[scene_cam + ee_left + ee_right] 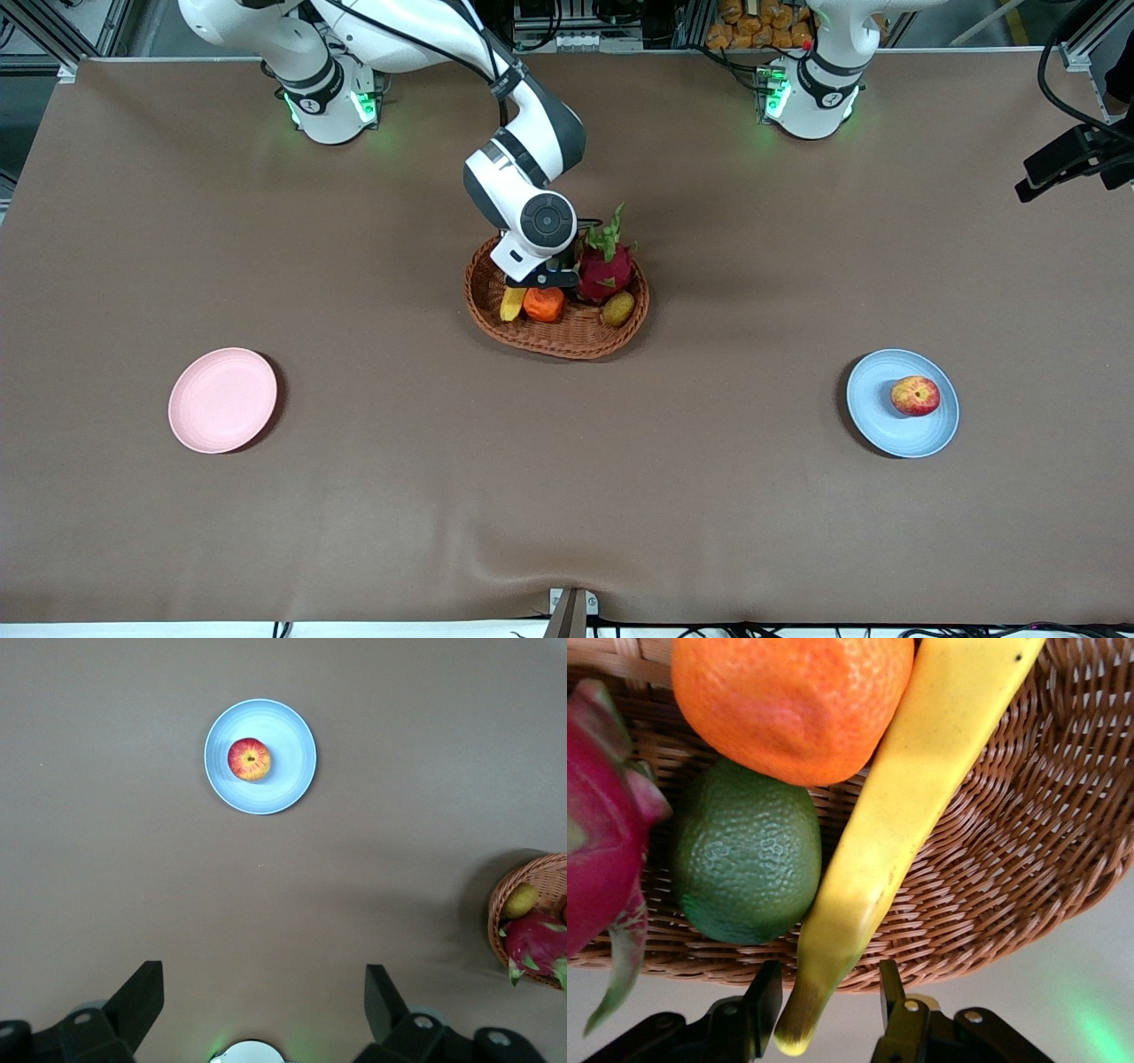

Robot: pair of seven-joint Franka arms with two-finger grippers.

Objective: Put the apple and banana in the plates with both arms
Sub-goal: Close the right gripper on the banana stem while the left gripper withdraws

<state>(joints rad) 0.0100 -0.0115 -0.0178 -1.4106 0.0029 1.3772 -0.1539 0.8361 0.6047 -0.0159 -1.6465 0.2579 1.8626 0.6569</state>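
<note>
Reaching down from the upper left of the front frame, the right arm is hanging its right gripper [540, 285] over the brown wicker basket [567, 341] at the centre of the table. In the right wrist view this gripper [830, 1010] is showing its two dark fingers [764, 1008] spread apart at the bottom edge of the frame, one on each side of the dark-tipped end of the banana [908, 806], with no clear contact visible. The banana [512, 304] is lying in the basket at the end toward the right arm, just beside the orange fruit [544, 304]. A green bumpy fruit [749, 864] is sitting under the orange fruit [788, 700] in that wrist frame, touching the banana, while the pink dragon fruit [605, 266] is filling the basket's upper part in the front frame; a small yellow-green fruit [618, 307] is lying near the basket's rim toward the left arm.

The apple [915, 395] is resting on the light blue plate [877, 416] at the lower right of the front frame. The pale pink plate [222, 400] is lying at the lower left.

The left arm is waiting at its base in the upper right. Its left gripper [264, 1014] is hanging high over the table with its fingers [142, 997] wide apart and holding nothing, the blue plate [292, 771] and apple [250, 759] showing in the upper middle of that wrist frame
</note>
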